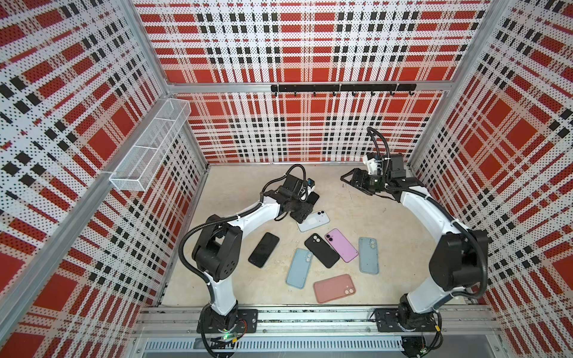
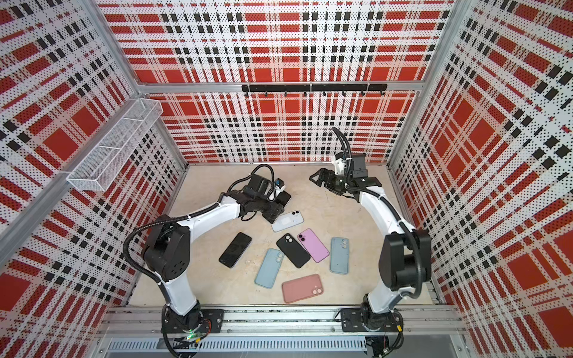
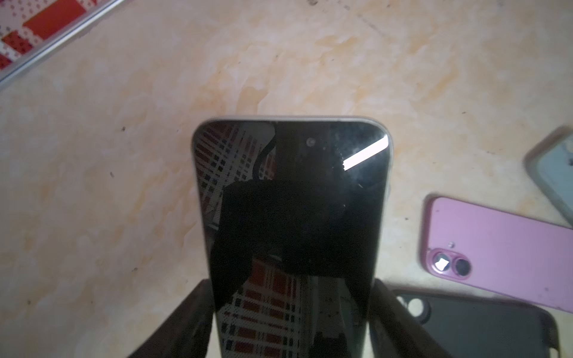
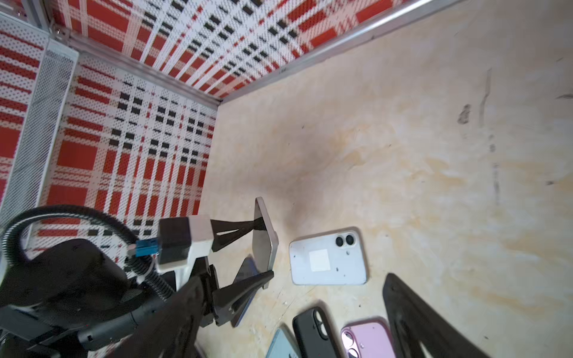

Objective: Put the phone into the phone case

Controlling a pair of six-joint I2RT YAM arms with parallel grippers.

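Phone (image 3: 291,217) hangs above the table (image 1: 356,223), clamped by its long edges in the left gripper (image 4: 263,251), probably keeping its back free for the black case (image 1: 321,250); right gripper (image 1: 348,180) hovers wide, empty

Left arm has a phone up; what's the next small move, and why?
Likely swing the right end effector, open and empty, toward the raised phone to grasp it, since the left end effector grips the phone by its edges above the table.
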